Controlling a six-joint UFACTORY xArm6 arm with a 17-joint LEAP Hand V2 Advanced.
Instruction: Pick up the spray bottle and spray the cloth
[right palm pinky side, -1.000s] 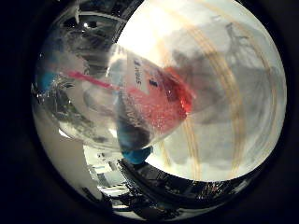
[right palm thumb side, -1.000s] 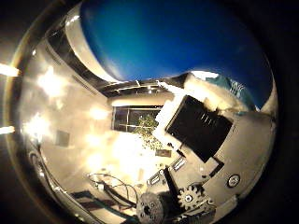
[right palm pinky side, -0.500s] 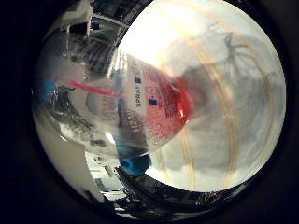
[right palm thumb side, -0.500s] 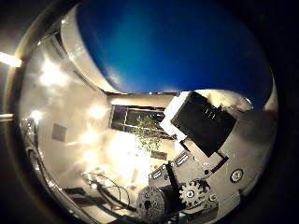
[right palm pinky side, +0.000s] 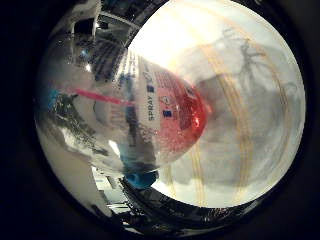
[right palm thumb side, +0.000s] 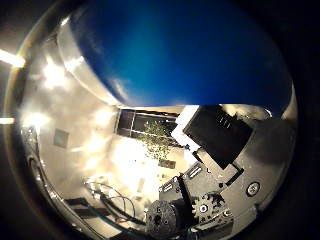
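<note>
Spray bottle (right palm pinky side: 150, 120) close against the palm, filling much of the little finger side view: clear body, pink dip tube (right palm pinky side: 97, 96) running inside, reddish liquid (right palm pinky side: 187, 117) gathered at the rounded end, label along its side. Held clear of the cloth (right palm pinky side: 240, 100), a pale sheet with faint yellow stripes spread behind and below the bottle, shadow of hand and bottle cast across it. Small blue piece (right palm pinky side: 141, 178) showing just past the bottle's edge. In the thumb side view, a broad blue surface (right palm thumb side: 185, 55) pressed near the palm, with black and geared parts of the hand (right palm thumb side: 215, 165) beside it. Grip of the fingers: cannot tell from these views. Bench edges not visible.
</note>
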